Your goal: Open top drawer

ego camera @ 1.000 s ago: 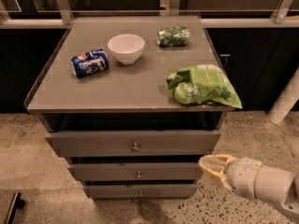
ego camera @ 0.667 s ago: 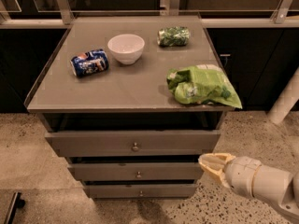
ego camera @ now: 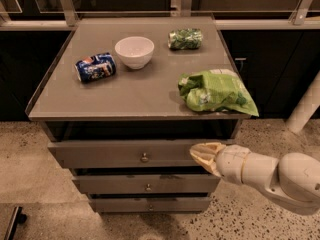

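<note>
In the camera view, the gripper [ego camera: 199, 153] has moved since a second ago. It was lower and more to the right, at the height of the middle drawer [ego camera: 115, 184]. Now it has come up and to the left, and its tip is in front of the right part of the top drawer [ego camera: 100, 154]. Whether it touches the grey front I cannot tell, but the gripper is pressed together.

The top drawer sits directly under the tabletop [ego camera: 125, 96], with a dark gap above it. Its front is in the same place as before, so in my judgement the pulling has not started. The small round knob [ego camera: 144, 158] is at the centre of the front, to the left of the gripper tip and clearly apart from it.

I judge this as the approach step: the gripper is now at the correct height and must go further left to reach the knob.

On the tabletop the blue can [ego camera: 95, 67], the white bowl [ego camera: 134, 51], the small green can [ego camera: 185, 38] and the green bag [ego camera: 215, 91] have not moved.
</note>
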You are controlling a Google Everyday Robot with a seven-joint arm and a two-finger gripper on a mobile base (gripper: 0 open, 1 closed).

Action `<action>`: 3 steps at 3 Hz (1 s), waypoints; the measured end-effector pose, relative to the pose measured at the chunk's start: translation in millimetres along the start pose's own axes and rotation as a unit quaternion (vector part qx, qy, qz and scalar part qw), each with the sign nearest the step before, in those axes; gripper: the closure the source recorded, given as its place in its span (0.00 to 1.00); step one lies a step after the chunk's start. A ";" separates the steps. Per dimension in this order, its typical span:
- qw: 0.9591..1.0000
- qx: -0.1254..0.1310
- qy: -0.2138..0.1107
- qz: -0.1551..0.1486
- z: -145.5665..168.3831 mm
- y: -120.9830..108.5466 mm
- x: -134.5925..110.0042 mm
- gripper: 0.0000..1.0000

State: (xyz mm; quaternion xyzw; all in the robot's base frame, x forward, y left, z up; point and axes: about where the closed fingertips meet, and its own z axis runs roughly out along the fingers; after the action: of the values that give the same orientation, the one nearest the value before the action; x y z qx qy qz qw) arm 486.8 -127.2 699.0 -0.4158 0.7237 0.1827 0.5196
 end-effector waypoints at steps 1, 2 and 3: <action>1.000 -0.004 -0.016 -0.014 27.4 -15.1 -14.0 1.00; 0.999 0.013 -0.029 -0.023 42.4 -33.6 -23.4 1.00; 0.998 0.036 -0.030 -0.029 53.4 -52.1 -23.7 1.00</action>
State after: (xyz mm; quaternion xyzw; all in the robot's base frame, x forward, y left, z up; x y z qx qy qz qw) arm 562.8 -110.9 708.2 -0.4120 0.7018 0.1537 0.5605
